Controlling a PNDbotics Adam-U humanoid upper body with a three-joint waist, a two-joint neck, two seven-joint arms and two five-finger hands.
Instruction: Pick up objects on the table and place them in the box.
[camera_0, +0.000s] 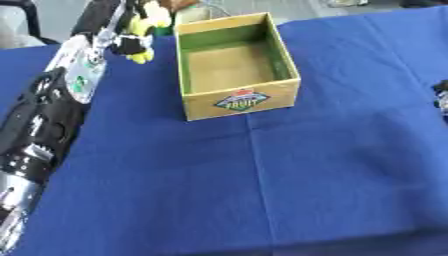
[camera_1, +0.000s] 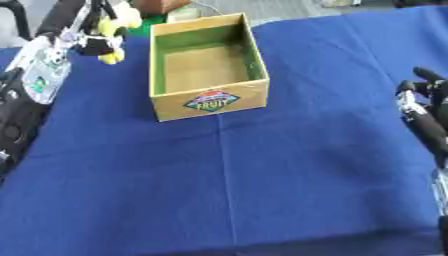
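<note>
Item 1, box: open-topped cardboard box, tan outside, green lining on the inner walls, tan floor. It stands on the far middle of the table, slightly askew. I see nothing inside it. The near wall carries a diamond-shaped label in red, green and blue; the white lettering on its centre appears to read "FRUIT", and the smaller print I cannot make out.

Item 2, yellow object: a small bright yellow thing, shape unclear, held at my left hand above the far left of the table, just beside the box's left wall and outside it. My fingers are curled about it.

Item 3, left arm: black and silver, running from the lower left corner up to that hand.

Item 4, right hand: at the right edge of the right eye view, black fingers straight and relaxed, holding nothing, well apart from the box.

Item 5, tablecloth: plain blue, with faint fold creases.
</note>
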